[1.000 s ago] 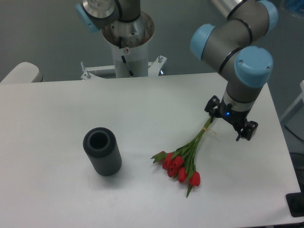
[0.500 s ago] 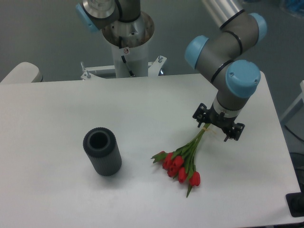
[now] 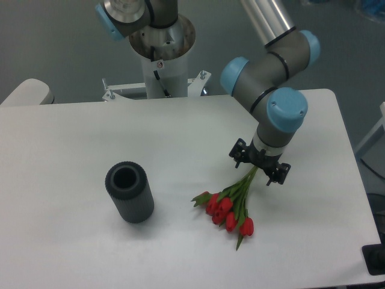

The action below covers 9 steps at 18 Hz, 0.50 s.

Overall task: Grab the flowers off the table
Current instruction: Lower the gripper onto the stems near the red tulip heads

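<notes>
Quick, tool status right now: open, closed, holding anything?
Tool: open, above the green stems of the red tulip bunch; holding nothing.

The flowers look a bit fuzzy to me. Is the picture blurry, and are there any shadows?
In the camera view the whole picture is slightly soft, so the flowers show no fine petal detail. The light is even, with no glare on the table. Only faint shadows sit under the flowers and beside the dark cylinder.

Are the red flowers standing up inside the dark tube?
No, the flowers lie flat on the table, well apart from the dark tube, which stands by itself.
</notes>
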Each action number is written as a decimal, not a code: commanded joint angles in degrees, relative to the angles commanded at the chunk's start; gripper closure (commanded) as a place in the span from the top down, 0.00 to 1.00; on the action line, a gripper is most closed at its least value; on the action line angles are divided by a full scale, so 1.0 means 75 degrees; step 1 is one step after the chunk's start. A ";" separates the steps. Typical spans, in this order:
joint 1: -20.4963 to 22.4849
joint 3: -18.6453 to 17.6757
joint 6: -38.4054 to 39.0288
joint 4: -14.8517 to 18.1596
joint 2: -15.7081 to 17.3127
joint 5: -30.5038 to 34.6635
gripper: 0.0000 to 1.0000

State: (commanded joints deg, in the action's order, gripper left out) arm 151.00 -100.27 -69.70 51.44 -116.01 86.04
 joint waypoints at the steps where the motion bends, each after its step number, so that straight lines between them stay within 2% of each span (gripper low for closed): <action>1: -0.0012 -0.0059 0.0000 -0.0143 -0.0047 0.0012 1.00; 9: -0.0035 -0.0271 0.0082 -0.0389 -0.0129 0.0024 1.00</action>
State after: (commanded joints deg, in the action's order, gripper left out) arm 150.73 -102.30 -69.08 48.52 -116.98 86.22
